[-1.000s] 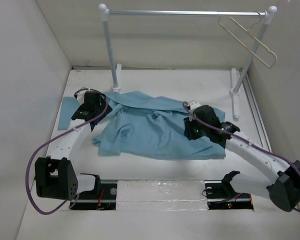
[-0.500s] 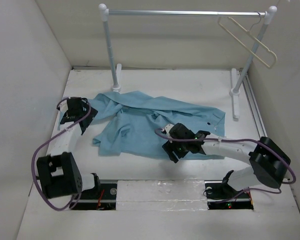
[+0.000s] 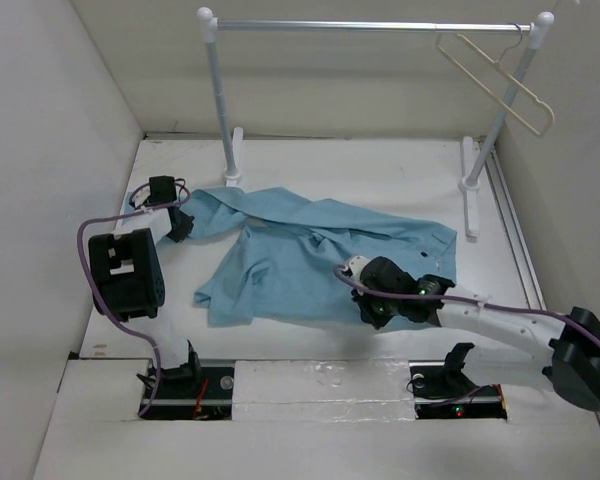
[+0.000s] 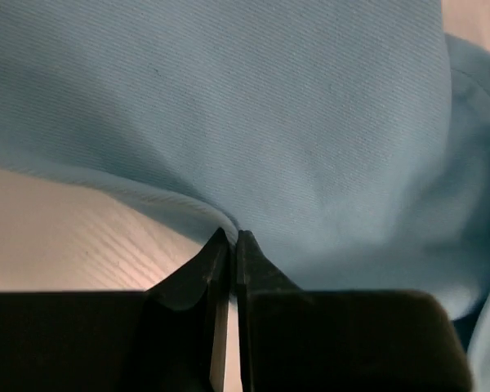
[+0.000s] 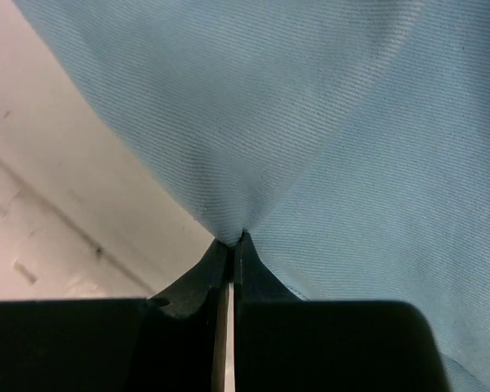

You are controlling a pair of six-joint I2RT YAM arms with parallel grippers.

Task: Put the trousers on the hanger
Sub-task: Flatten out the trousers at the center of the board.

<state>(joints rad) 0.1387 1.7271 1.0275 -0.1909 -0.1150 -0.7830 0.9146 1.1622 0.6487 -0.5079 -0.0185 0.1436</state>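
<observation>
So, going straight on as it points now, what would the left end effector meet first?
The trousers: the left end effector is shut on their fold, and blue cloth seems to fill the line ahead.

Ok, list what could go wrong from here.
1. The left claw and right claw each pinch only a thin fold of the trousers at their very tips, so the cloth may slip out on lifting.
2. The hanger hangs tilted at the far right end of the rail, beside a post; the trousers could snag there or knock it off.
</observation>
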